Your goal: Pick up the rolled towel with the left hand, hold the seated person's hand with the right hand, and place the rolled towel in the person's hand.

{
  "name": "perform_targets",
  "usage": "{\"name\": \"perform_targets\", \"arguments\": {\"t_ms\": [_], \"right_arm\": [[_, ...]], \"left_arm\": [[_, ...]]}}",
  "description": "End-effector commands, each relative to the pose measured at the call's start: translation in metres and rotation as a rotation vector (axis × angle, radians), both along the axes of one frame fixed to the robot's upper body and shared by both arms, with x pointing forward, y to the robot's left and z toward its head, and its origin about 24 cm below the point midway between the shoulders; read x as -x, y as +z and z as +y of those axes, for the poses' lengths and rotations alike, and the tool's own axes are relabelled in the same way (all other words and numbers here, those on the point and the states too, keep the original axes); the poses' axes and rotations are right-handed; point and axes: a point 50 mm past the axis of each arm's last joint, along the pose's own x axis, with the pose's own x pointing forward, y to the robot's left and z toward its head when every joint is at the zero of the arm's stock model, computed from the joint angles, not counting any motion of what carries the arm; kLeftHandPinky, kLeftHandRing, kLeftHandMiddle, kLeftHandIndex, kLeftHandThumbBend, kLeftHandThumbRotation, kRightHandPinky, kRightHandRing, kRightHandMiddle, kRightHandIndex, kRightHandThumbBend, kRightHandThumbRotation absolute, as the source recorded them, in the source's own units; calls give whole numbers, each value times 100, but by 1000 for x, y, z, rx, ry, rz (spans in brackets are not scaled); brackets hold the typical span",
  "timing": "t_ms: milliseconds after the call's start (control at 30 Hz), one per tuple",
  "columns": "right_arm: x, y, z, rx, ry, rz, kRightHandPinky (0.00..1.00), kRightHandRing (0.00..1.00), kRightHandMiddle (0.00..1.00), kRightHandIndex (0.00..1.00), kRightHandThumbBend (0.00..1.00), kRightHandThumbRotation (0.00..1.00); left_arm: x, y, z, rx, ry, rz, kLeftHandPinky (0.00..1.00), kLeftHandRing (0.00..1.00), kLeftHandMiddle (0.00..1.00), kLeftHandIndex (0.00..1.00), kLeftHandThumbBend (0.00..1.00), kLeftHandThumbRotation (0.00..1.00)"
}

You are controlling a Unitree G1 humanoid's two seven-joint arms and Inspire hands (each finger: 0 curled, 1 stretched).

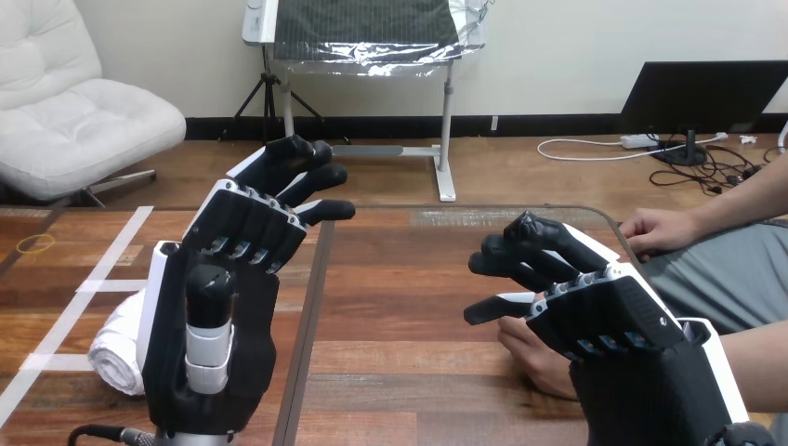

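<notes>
Left hand [223,307] splayed above rolled towel [116,351]; right hand [618,321] above person's near hand [531,360].

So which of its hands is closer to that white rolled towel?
The left hand. It is raised, open, right in front of the rolled towel, partly hiding it. The right hand is across the table, above the person's nearer hand.

Pretty bright, even room light here, nothing harsh. The glossy desk [400,297] catches a pale sheen along its far edge, and shadows on it are soft.
</notes>
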Motion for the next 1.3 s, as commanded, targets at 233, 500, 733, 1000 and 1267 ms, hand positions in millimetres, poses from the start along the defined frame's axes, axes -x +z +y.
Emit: {"name": "perform_targets", "arguments": {"t_ms": [233,500,733,1000,1267], "right_arm": [[-4,11,1,-10,-14,-86,61,77,79,80,89,97],[-4,11,1,-12,-11,-83,62,78,80,81,89,97],[-4,11,1,-11,-13,-84,62,78,80,81,88,97],[-5,11,1,-4,-23,-87,61,78,79,81,87,97],[-6,10,2,-10,-16,-85,61,78,80,81,86,96]], "left_arm": [[-3,9,-4,33,3,-54,67,76,78,75,78,78],[-3,8,-4,25,6,-56,69,76,78,75,78,78],[-3,8,-3,-9,17,-49,72,78,80,76,81,79],[-5,7,-3,-37,19,-40,77,85,85,80,83,78],[-8,5,0,-154,73,-33,82,90,90,85,84,80]]}}
